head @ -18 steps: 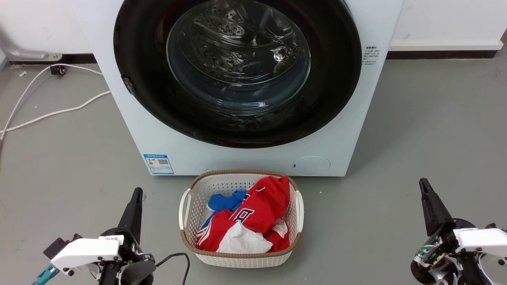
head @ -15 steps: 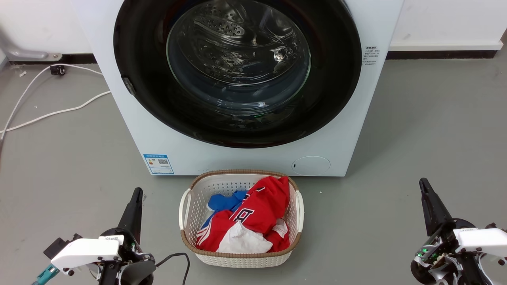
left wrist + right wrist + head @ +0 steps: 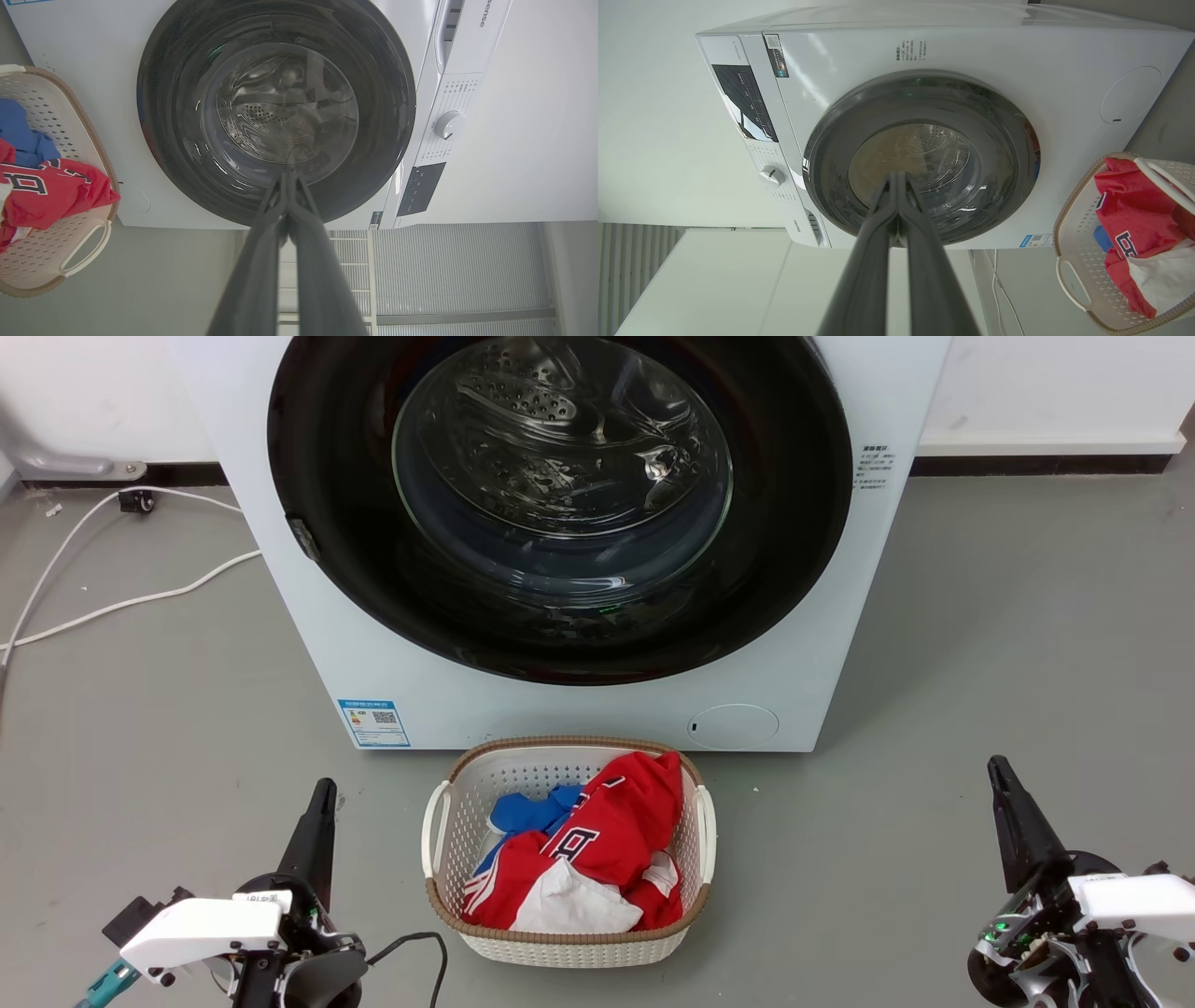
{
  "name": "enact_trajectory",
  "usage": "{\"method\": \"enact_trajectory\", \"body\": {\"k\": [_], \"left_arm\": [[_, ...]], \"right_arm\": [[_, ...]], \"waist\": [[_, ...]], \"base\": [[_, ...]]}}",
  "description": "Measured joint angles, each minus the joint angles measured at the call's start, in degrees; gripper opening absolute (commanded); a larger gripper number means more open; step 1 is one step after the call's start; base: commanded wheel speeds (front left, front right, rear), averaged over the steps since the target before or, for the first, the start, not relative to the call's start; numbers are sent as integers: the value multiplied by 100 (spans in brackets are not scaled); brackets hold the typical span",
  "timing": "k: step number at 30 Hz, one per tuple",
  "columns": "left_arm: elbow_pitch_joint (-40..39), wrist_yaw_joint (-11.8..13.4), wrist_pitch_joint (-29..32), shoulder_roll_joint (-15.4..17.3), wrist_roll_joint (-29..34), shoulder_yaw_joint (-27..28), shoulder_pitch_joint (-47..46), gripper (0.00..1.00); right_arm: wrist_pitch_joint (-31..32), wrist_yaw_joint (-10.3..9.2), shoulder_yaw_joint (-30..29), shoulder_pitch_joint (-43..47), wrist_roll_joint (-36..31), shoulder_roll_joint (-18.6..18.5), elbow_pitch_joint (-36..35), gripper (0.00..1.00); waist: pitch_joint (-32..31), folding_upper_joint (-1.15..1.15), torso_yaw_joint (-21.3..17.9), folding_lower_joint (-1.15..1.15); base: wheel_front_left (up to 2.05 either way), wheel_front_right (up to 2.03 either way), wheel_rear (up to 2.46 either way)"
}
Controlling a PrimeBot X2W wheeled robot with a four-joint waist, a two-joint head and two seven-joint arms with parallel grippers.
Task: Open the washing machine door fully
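Cutting across the machine, the head view's upper edge takes off its top and the upper arc of its door. The door lies shut, flush against the white front and nearly as wide as it. Glare on the glass bowl blurs the drum behind, so the holes in the steel come through only in patches. A small dark fitting sits on the door's left rim (whether latch or handle I cannot tell). The wrist views bring in the control panel and a dial, but the print beside them is too small to read.

The left gripper hovers low at the left, jaws closed tip to tip and gripping nothing. In the left wrist view its two fingers meet at one point. The right gripper hovers low at the right, jaws likewise pressed together and empty. Both are well apart from the door and touch nothing.

A basket of clothes stands on the floor just in front of the machine, centred under the door and between the grippers. Bare floor lies on either side of the basket and to the right of the machine. A white cable trails across the floor left of the machine.
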Motion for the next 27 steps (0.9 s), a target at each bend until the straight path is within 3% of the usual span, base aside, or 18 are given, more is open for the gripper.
{"method": "enact_trajectory", "body": {"k": [3,4,15,27], "left_arm": [[0,0,0,0,0,0,0,0],[10,0,0,-2,-1,-1,4,100],[211,10,-154,-42,135,-49,310,100],[-260,257,-481,-40,1369,-23,313,100]], "right_arm": [[1,1,-2,0,-2,1,0,0],[1,0,-1,4,-4,3,8,100],[-148,-9,-12,334,-222,40,244,100],[-465,-9,-118,415,-1592,42,-258,100]], "waist": [[0,0,0,0],[0,0,0,0],[2,0,0,0],[22,0,0,0]], "base": [[0,0,0],[0,0,0],[0,0,0],[0,0,0]]}}
